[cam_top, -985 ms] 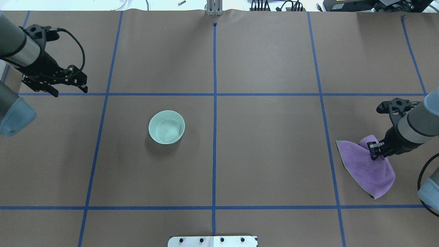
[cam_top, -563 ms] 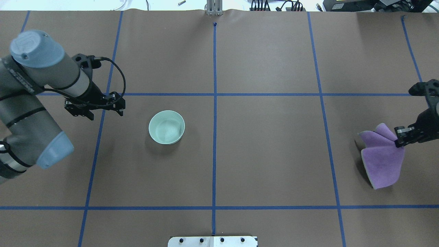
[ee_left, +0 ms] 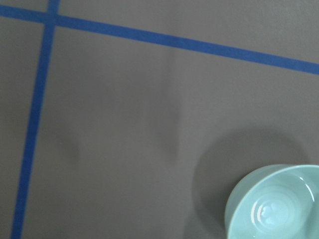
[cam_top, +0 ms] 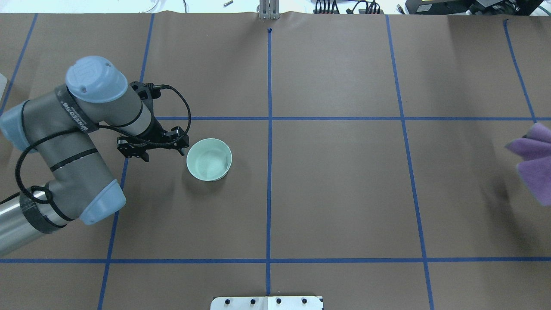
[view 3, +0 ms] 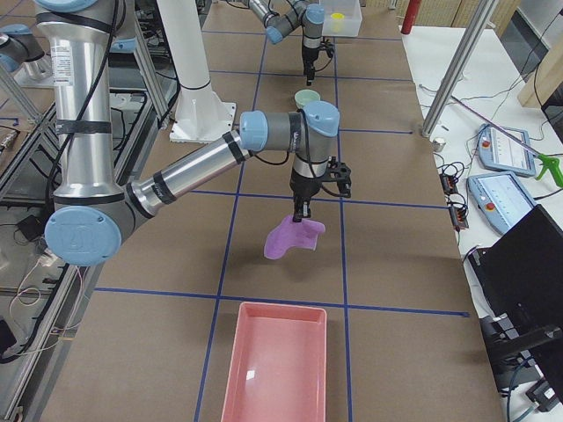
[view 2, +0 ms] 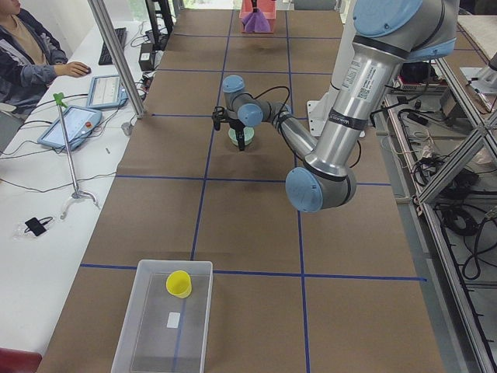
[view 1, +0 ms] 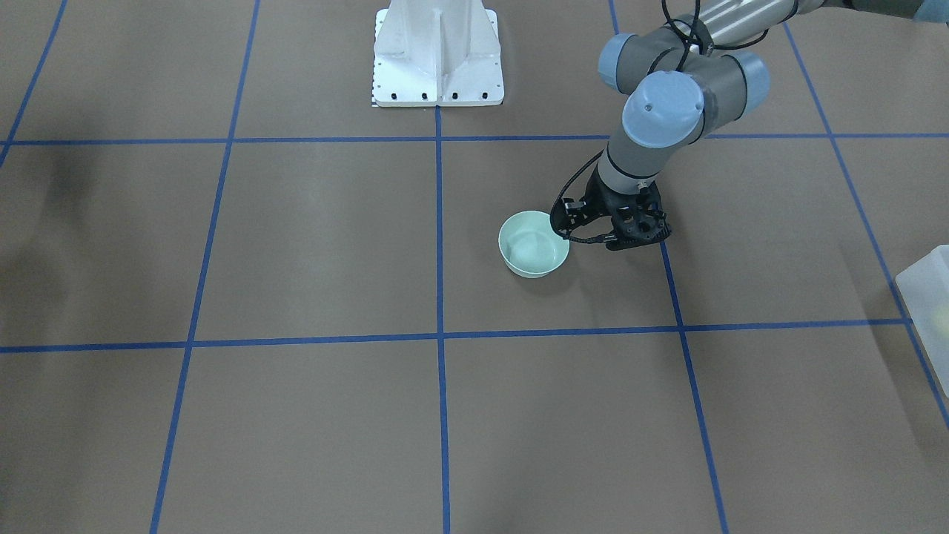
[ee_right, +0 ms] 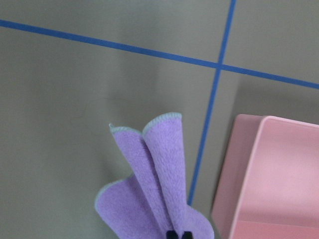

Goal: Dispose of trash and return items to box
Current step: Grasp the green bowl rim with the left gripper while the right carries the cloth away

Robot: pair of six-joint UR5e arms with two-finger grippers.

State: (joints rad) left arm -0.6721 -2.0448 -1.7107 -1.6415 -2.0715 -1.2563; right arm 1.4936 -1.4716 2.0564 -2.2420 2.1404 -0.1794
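Note:
The mint-green bowl [cam_top: 209, 159] stands upright on the brown table, also in the front view [view 1: 534, 245] and the left wrist view [ee_left: 279, 206]. My left gripper [cam_top: 164, 153] is open and empty just left of the bowl, close to its rim [view 1: 612, 236]. The yellow cup [view 2: 178, 284] stands inside the translucent box [view 2: 130, 315] at the table's left end. My right gripper [view 3: 300, 211] is shut on a purple cloth [view 3: 290, 237] and holds it hanging above the table [ee_right: 152, 199]. The cloth shows at the overhead view's right edge [cam_top: 536, 161].
A pink tray [view 3: 277, 365] lies at the table's right end, just beyond the hanging cloth, and shows in the right wrist view [ee_right: 271, 174]. The white robot base [view 1: 437, 55] stands at mid-table. Blue tape lines grid the paper. An operator sits beside the table [view 2: 31, 54].
My left arm has swung right, from the table's left edge to just beside the bowl, gripper still open. My right gripper has lifted the purple cloth and carried it right, nearly out of the overhead view.

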